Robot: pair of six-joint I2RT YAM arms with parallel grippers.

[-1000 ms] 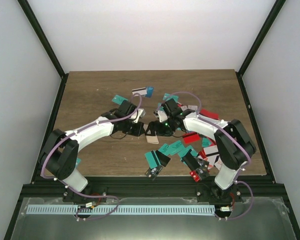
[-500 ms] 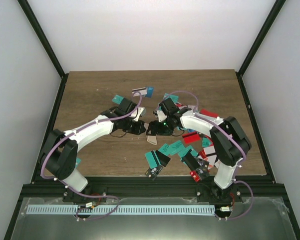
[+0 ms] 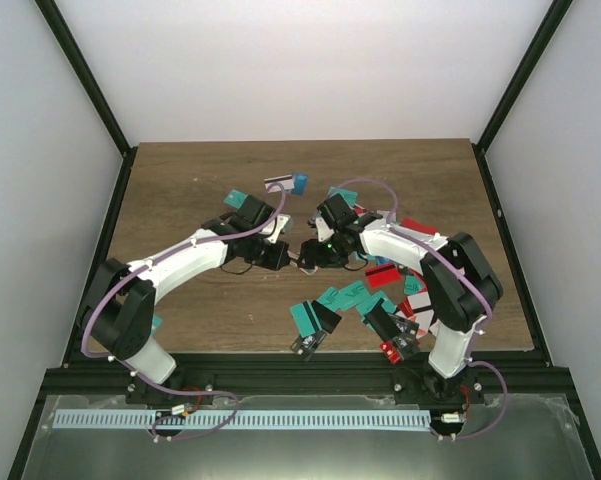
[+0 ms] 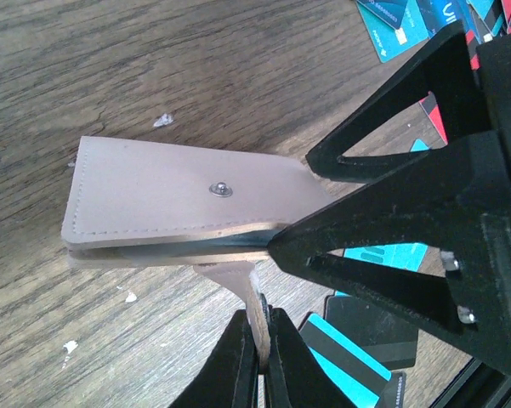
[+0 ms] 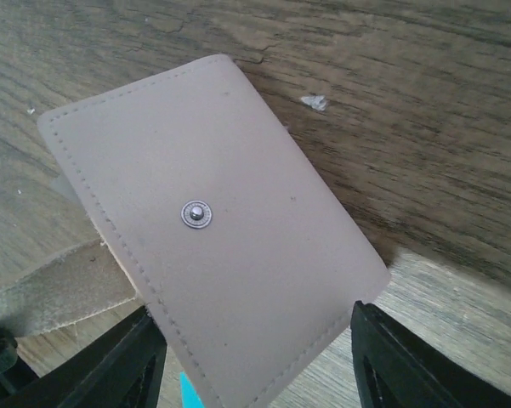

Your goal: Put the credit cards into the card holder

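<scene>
The tan card holder (image 4: 170, 195) hangs just above the wood, its snap stud up. My left gripper (image 4: 259, 319) is shut on its little snap tab (image 4: 238, 276), pinched edge-on. My right gripper (image 5: 255, 319) is open, one black finger on each side of the card holder (image 5: 229, 229) at its near end, close against its edges. In the top view the two grippers meet at mid-table, left gripper (image 3: 283, 254) facing right gripper (image 3: 310, 254). Credit cards lie loose: a teal one (image 3: 305, 315), a red one (image 3: 382, 275), teal and black ones (image 4: 349, 348).
Several more cards are scattered under and around the right arm (image 3: 420, 290), and a few lie behind the grippers, teal (image 3: 238, 196) and blue (image 3: 300, 182). White specks dot the wood (image 4: 163, 120). Black frame posts and white walls bound the table (image 3: 180, 190).
My right gripper has moved slightly right and down at the card holder and its jaws have narrowed around it. The left gripper keeps the tab and has hardly moved.
</scene>
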